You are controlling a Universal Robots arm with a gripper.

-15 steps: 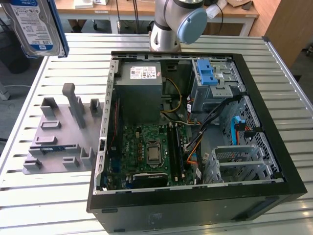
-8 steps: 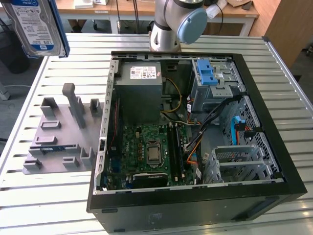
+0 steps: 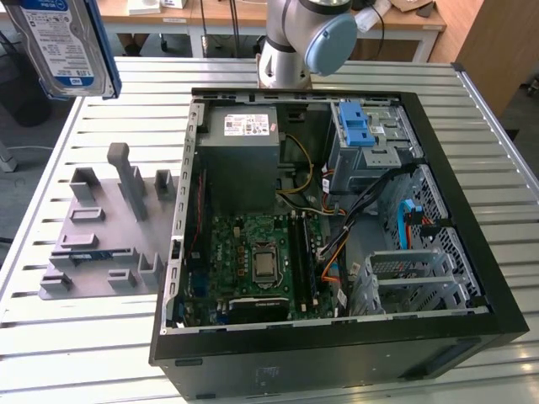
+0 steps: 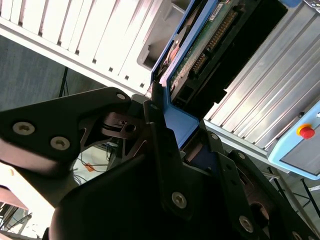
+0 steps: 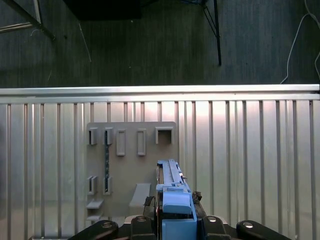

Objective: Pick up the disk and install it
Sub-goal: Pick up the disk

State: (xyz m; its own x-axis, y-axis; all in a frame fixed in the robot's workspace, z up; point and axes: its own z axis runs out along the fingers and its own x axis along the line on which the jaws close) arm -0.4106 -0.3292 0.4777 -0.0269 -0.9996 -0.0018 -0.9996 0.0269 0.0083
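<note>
The disk (image 3: 63,46) hangs high above the table at the exterior view's far left, its blue-and-white label facing the camera and its blue carrier frame along the edge. In the second wrist view my gripper (image 4: 185,140) is shut on the disk (image 4: 200,50) at the blue frame, with the green circuit-board side showing. The first wrist view has the disk (image 5: 172,182) edge-on between the black fingers (image 5: 149,202) of the gripper (image 5: 175,205), well above the grey fixture plate (image 5: 132,160).
An open computer case (image 3: 181,252) lies on the slatted metal table (image 3: 76,337), with a light-blue latch bracket (image 3: 358,126) and a metal drive cage (image 3: 417,282) inside. The grey fixture plate (image 3: 101,227) lies beside it. The arm's base (image 3: 290,50) stands behind the case.
</note>
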